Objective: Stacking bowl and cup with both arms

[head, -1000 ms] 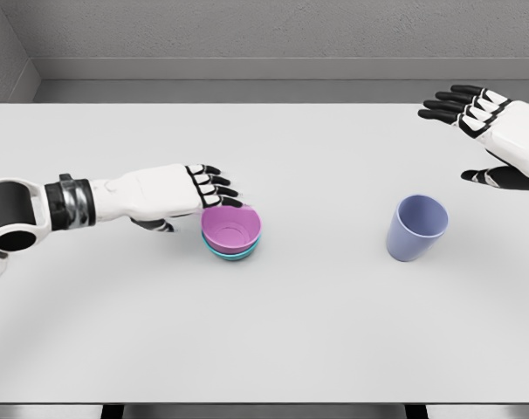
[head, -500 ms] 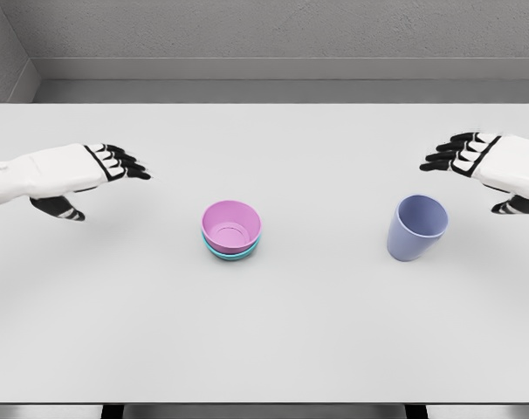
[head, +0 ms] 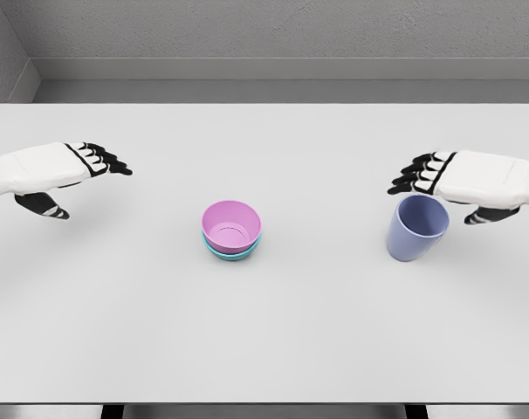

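A pink bowl (head: 230,224) sits nested in a teal bowl (head: 232,254) at the middle of the white table (head: 264,332). To the right stands a lavender cup (head: 415,228), upright, mouth toward me. My right hand (head: 439,183) hovers just above and behind the cup's rim, fingers spread, holding nothing. My left hand (head: 77,175) hangs over the table's left side, well away from the bowls, fingers relaxed and empty.
A grey wall (head: 264,35) runs behind the table's far edge. The table's front edge lies at the bottom of the view.
The left hand let go of the bowls and drew back to the left. The right hand came down and leftward from the far right to just above the cup.
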